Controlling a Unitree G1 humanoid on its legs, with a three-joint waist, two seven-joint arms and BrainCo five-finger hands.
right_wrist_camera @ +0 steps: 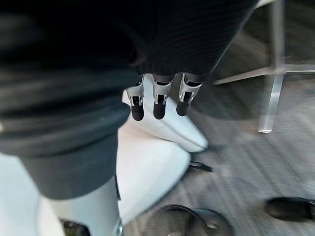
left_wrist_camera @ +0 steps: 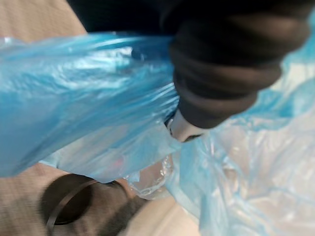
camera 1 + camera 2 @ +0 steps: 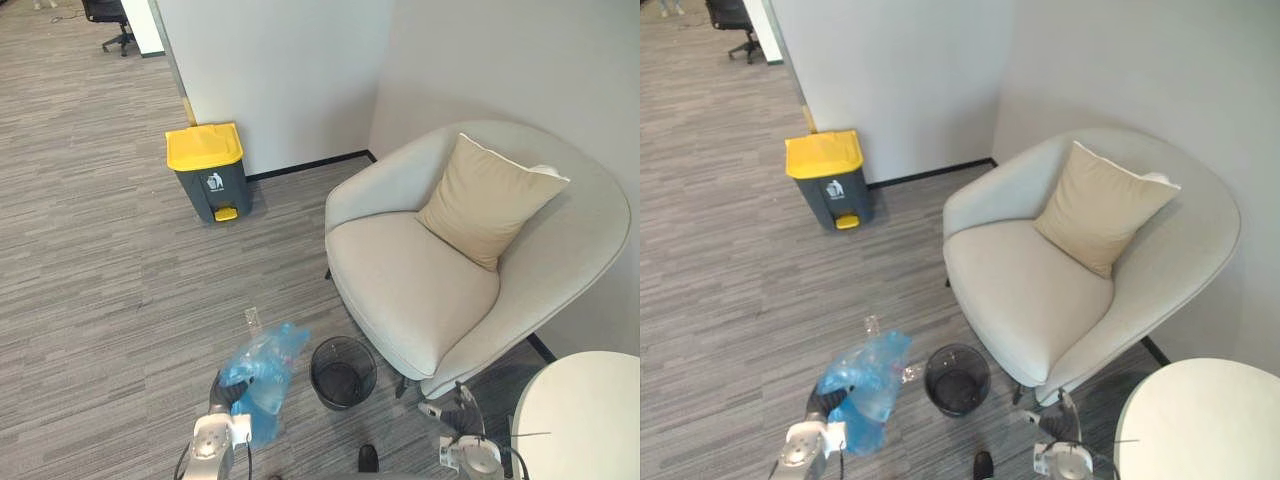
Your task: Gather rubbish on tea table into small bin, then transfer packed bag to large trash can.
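My left hand (image 3: 226, 393) holds a crumpled blue plastic bag (image 3: 262, 372) of rubbish up off the carpet. In the left wrist view a finger (image 2: 181, 131) curls into the bag's plastic (image 2: 74, 98). Just right of the bag a small black mesh bin (image 3: 343, 372) stands on the floor. The large grey trash can with a yellow lid (image 3: 208, 170) stands far off against the wall. My right hand (image 3: 462, 408) hangs low between the armchair and the white round tea table (image 3: 585, 415). Its fingers (image 1: 155, 105) are straight and hold nothing.
A pale armchair (image 3: 420, 280) with a beige cushion (image 3: 490, 200) fills the right side, close behind the small bin. A small clear plastic item (image 3: 252, 320) lies on the carpet beyond the bag. A black shoe (image 3: 368, 458) shows near the bin. Open carpet stretches towards the large can.
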